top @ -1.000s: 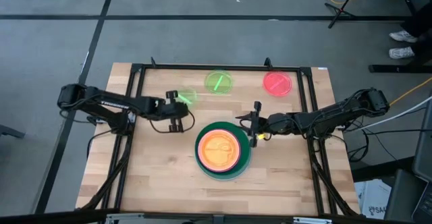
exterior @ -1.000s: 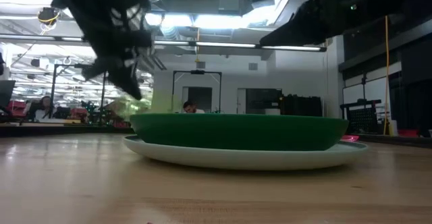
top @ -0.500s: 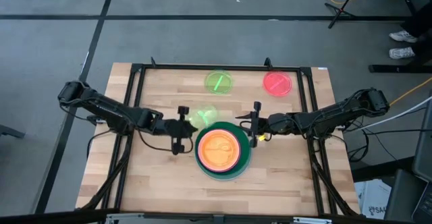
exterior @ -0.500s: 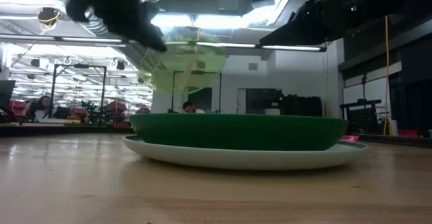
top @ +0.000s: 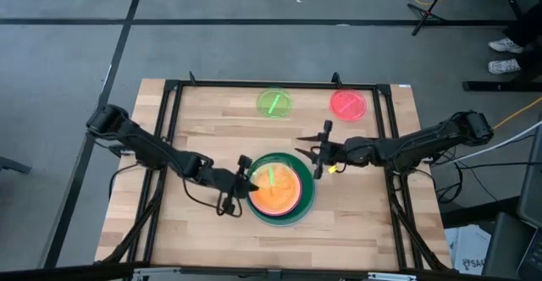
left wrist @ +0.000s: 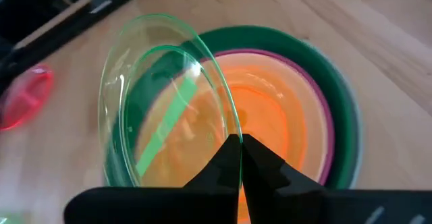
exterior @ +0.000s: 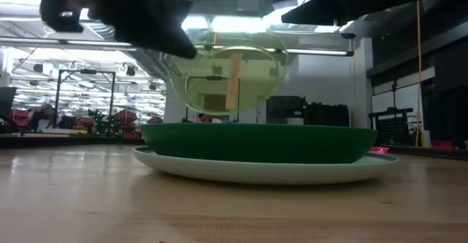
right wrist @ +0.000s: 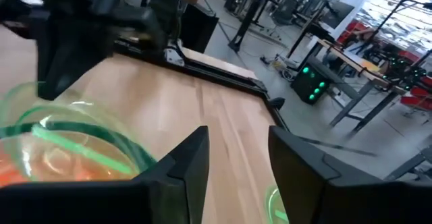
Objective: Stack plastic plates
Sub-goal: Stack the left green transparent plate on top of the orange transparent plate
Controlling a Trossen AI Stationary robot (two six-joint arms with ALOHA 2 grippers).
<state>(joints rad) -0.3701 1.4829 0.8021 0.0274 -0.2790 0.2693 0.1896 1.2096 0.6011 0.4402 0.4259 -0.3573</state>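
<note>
The wooden table carries one stack near its middle: a pale bottom plate under the dark green plate, then a magenta plate showing only as a thin ring, with the orange plate nested on top; whether anything lies between magenta and orange cannot be told from these views. The left gripper sits at the stack's left edge, its fingers pinched tight on the rim of a translucent lime-green plate — held tilted and clear above the orange one, its bright green stripe catching the light. The right gripper hovers just beside the stack's far right edge, its two fingers parted with nothing between them. At the table's far side lie a second lime-green plate and, well apart to its right, the red-pink plate — both flat on the wood.
</note>
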